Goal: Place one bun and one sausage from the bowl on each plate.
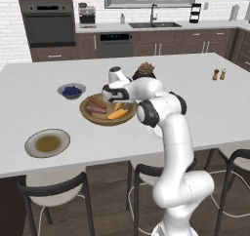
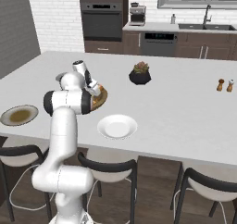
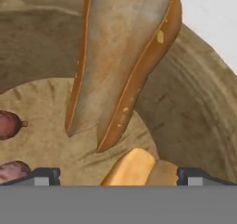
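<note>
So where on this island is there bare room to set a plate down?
Bare counter runs from the white plate to the shakers; more lies between the olive plate and wooden bowl. It is crowded around that bowl, between berry bowl and plant pot.

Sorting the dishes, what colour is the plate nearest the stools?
Plain white plate, clearest in the right base view.
</note>
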Robot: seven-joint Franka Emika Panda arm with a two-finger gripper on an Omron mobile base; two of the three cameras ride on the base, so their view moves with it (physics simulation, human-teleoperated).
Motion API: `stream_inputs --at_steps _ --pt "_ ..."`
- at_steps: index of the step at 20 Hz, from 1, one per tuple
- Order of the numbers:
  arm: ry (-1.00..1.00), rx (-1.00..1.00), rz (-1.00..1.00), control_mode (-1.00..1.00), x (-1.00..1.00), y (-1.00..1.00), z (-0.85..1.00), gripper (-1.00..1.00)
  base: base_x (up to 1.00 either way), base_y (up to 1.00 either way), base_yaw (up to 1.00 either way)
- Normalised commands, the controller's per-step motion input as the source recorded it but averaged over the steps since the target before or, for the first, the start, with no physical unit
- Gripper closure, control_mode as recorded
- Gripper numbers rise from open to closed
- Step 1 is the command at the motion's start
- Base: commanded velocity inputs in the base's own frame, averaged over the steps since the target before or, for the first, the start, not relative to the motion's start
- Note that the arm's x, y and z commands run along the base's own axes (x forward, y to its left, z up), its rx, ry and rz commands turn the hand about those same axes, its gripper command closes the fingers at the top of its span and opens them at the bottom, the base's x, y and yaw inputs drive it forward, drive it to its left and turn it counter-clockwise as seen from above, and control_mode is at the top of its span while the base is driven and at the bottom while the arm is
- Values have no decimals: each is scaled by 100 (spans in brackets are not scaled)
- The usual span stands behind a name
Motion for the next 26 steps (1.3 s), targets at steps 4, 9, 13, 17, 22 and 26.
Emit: stream_inputs --at_steps 4,9,13,17,22,26 --pt "3 -2 0 -100 16 6 -37 -100 0 0 0" --pt "8 -3 0 -100 1 0 -51 -100 0 0 0" --pt "2 -2 0 -100 0 0 -34 -100 0 0 0" --pt "1 0 0 -100 -22 0 -6 -100 0 0 0" --pt "-18 0 0 -100 -4 -7 16 -100 0 0 0" --pt "-5 0 0 -100 23 0 5 -100 0 0 0"
